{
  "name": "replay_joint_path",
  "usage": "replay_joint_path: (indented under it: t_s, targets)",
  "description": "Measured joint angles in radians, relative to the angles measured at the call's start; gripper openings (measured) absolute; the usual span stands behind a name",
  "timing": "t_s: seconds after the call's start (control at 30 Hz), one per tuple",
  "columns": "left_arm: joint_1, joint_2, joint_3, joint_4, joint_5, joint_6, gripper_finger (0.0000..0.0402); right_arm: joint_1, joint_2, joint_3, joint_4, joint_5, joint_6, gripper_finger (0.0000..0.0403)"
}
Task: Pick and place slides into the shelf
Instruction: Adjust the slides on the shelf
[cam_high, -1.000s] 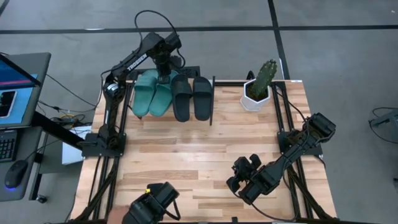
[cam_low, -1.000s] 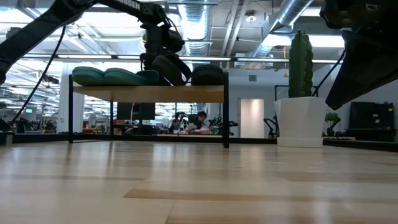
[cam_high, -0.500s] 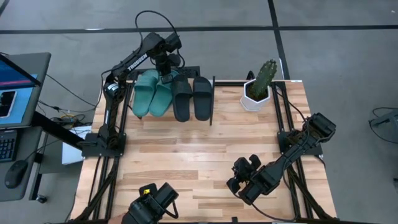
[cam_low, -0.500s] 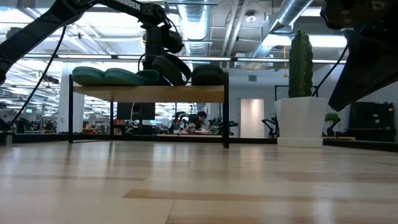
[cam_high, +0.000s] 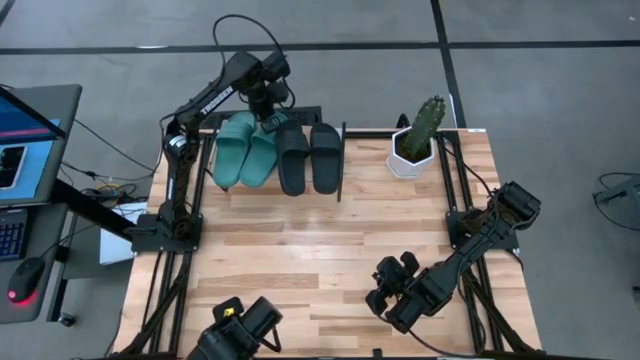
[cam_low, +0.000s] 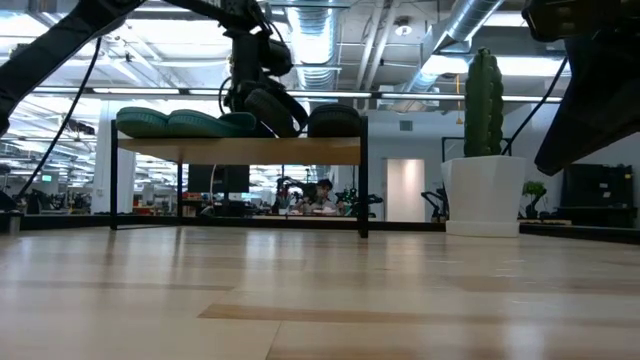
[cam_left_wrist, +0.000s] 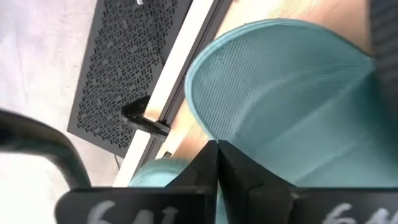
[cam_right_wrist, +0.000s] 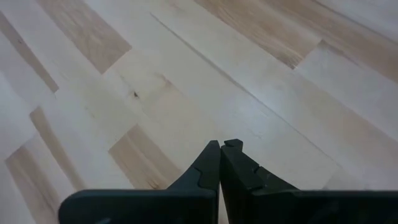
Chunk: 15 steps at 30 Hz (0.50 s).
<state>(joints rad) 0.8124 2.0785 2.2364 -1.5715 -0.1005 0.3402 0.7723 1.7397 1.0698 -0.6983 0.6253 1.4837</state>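
All the slides lie side by side on the shelf (cam_high: 340, 160) at the table's far left, toes toward the near edge. The teal pair (cam_high: 245, 150) is on the left and the black pair (cam_high: 308, 155) on the right. In the low view the shelf (cam_low: 240, 150) carries the teal slides (cam_low: 170, 123) and the black slides (cam_low: 333, 120). My left gripper (cam_high: 270, 108) (cam_low: 245, 98) is shut and hangs just above the far ends of the inner teal and black slides. Its wrist view shows the shut gripper (cam_left_wrist: 217, 152) over a teal slide (cam_left_wrist: 286, 93). My right gripper (cam_high: 385, 285) (cam_right_wrist: 221, 152) is shut above bare tabletop near the near edge.
A cactus in a white pot (cam_high: 415, 140) (cam_low: 483, 170) stands at the table's far right. A black perforated box (cam_left_wrist: 124, 74) sits just beyond the shelf's far edge. A monitor and keyboard stand off the table's left side. Bare wood (cam_high: 300, 250) fills the table's middle.
My left gripper has hardly shifted, staying shut. The slides have kept their places on the shelf.
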Motion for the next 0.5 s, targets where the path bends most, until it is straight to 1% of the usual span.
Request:
replay_joint_path:
  t_s: [0.17,0.27,0.43,0.5]
  targets:
    - [0.000,-0.041,0.000,0.000,-0.009,-0.011,0.0000,0.000,0.000,0.000,0.009,0.000,0.000,0.0000]
    - [0.001,-0.055,0.000,0.000,0.037,0.006,0.0000,0.001,0.000,0.000,0.016,-0.001,0.000,0.0000]
    - [-0.023,-0.059,0.000,0.000,0.027,0.054,0.0000,0.000,0.000,0.000,0.024,-0.018,-0.001,0.0000]
    - [-0.036,-0.065,0.000,0.001,0.059,0.066,0.0000,0.001,0.000,0.000,0.027,-0.026,-0.001,0.0000]
